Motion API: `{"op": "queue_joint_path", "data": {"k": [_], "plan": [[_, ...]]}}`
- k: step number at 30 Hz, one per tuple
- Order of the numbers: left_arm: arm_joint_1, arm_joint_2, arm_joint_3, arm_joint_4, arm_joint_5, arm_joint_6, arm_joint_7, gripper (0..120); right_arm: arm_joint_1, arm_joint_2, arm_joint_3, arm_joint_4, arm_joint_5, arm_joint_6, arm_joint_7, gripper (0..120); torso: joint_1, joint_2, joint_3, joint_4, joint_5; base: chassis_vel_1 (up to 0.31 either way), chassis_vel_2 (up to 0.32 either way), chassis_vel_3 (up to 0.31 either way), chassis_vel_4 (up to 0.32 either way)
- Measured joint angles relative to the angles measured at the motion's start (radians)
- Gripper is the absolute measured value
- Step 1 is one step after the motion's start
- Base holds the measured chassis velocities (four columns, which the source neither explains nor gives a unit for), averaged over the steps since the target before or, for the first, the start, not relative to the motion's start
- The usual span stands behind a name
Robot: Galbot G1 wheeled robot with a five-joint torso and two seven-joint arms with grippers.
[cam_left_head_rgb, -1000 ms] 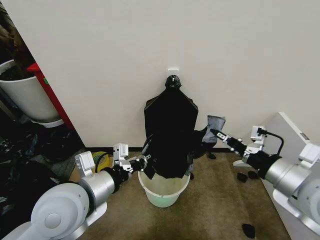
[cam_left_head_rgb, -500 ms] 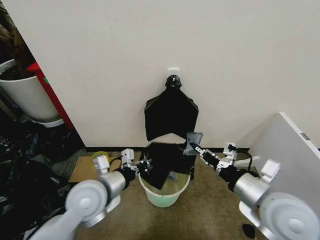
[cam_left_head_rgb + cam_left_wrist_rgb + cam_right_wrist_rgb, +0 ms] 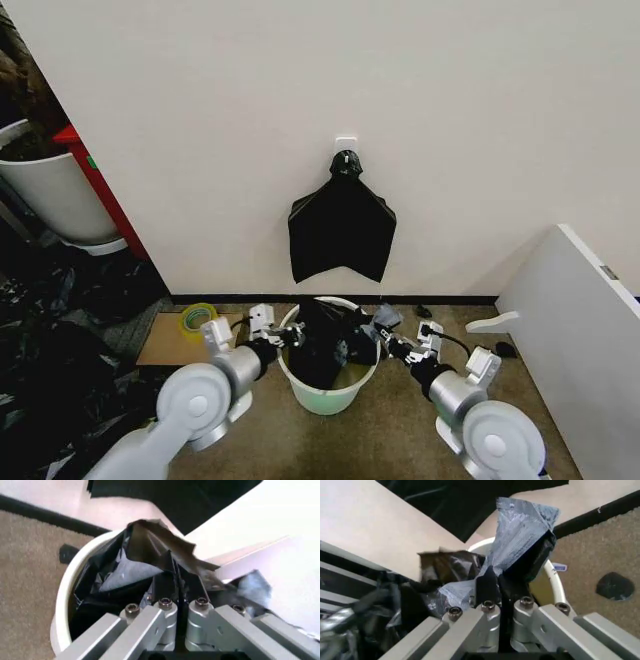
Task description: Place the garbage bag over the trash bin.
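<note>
**Bag down in the bin, an edge in each gripper**

I hold the bag point(image 3: 330, 342) with both arms. My left gripper point(image 3: 290, 337) sits at the bin's point(image 3: 322, 398) 9 o'clock rim, jaws pressed together on a fold of black film; in the left wrist view the film point(image 3: 150, 551) rises in a crumpled peak straight out from between my fingers point(image 3: 165, 609). My right gripper point(image 3: 383, 343) is at the 3 o'clock rim, also clamped on the bag, and the right wrist view shows a grey-sheened flap point(image 3: 520, 528) standing up from its tips.

Most of the bag hangs inside the bin, which stands on the carpet point(image 3: 400, 440) near the wall, directly below the flat black bundle point(image 3: 341, 228) hanging from its clip. The bag's mouth is bunched across the opening, not spread: I see white rim point(image 3: 67, 588) bare on the near side and on the far side at 12 o'clock.

I grip opposite edges so that the mouth can be pulled wide and each side drawn outward over the rolled rim. Holding low, level with the rim, keeps the sack's body sunk in the bin while its edges stay free above. I judge the job roughly half done: the bag is in, but nothing is folded over the rim yet. The film is thin and slippery, so a light pinch could slide off.
</note>
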Motion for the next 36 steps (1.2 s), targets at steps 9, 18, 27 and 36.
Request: {"op": "queue_joint_path", "data": {"k": [9, 18, 27, 36], "plan": [[0.040, -0.002, 0.017, 0.022, 0.032, -0.012, 0.013, 0, 0.011, 0.003, -0.024, -0.063, -0.108, 0.022, -0.024, 0, 0.000, 0.000, 0.000, 0.0000, 0.0003, 0.000, 0.000, 0.000, 0.000], [0.043, -0.074, 0.065, 0.096, 0.074, -0.014, 0.007, 0, -0.029, -0.026, -0.008, -0.061, -0.210, 0.024, -0.031, 0, 0.000, 0.000, 0.000, -0.0003, -0.0002, 0.000, 0.000, 0.000, 0.000], [0.125, 0.023, 0.006, -0.013, 0.072, 0.013, -0.037, 0, -0.117, -0.102, 0.064, 0.024, -0.276, -0.135, 0.042, 0, 0.000, 0.000, 0.000, -0.0001, 0.0002, 0.000, 0.000, 0.000, 0.000], [0.148, 0.154, -0.017, -0.037, 0.010, 0.141, -0.098, 0, -0.132, -0.156, 0.029, 0.028, -0.310, -0.295, 0.039, 0, 0.000, 0.000, 0.000, -0.0001, -0.0001, 0.000, 0.000, 0.000, 0.000]]}}
